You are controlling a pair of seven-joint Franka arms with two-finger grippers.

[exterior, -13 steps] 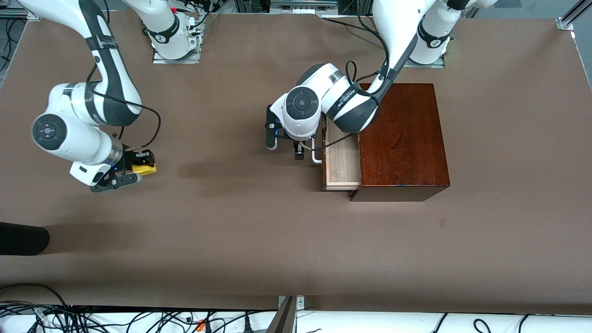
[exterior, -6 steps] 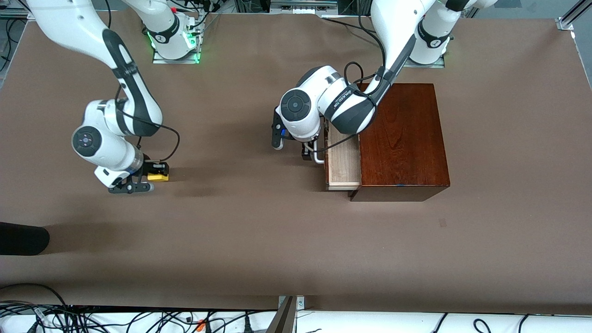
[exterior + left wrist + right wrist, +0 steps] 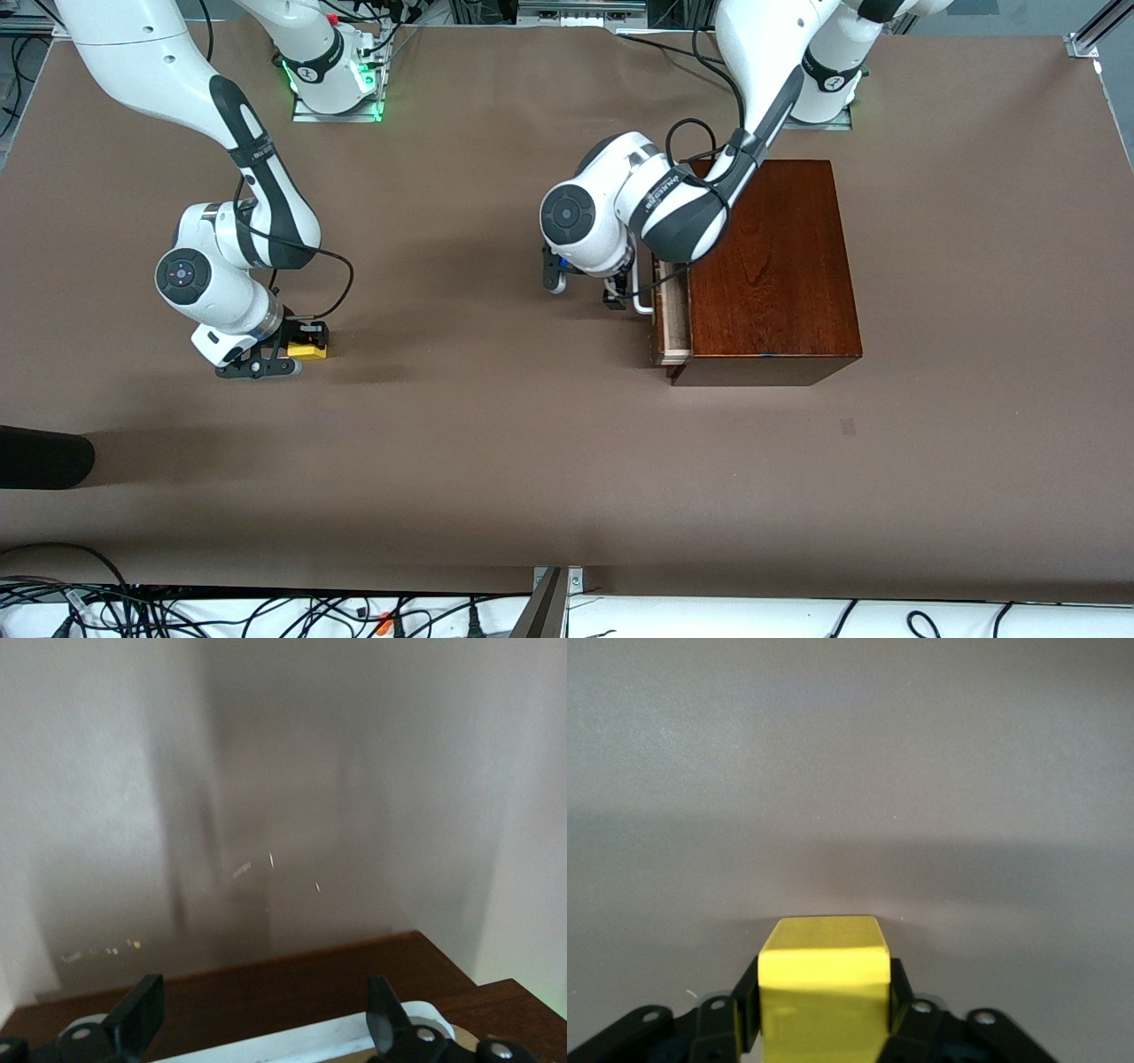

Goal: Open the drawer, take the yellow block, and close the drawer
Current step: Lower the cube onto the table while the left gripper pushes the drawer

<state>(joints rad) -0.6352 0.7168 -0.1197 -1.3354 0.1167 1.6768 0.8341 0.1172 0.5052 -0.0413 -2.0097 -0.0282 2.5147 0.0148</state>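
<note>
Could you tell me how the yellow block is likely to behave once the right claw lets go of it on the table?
The yellow block looks rigid: its edges stay crisp between the right claw fingers. Its flat faces and squat shape suggest it will sit still rather than roll or tip. It is probably light, being small, though its smooth faces might slip on the table.

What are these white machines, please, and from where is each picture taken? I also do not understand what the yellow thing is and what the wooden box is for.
These are two robot arms at a brown table. One picture looks down from a high camera facing them; the other two come from cameras on the arms' wrists. The right gripper, low over the table toward the right arm's end, is shut on the yellow block, a small cube. The left gripper is at the white handle of the drawer, its fingers spread on the outer side of the bar. The drawer sticks slightly out of the dark wooden box.
</note>
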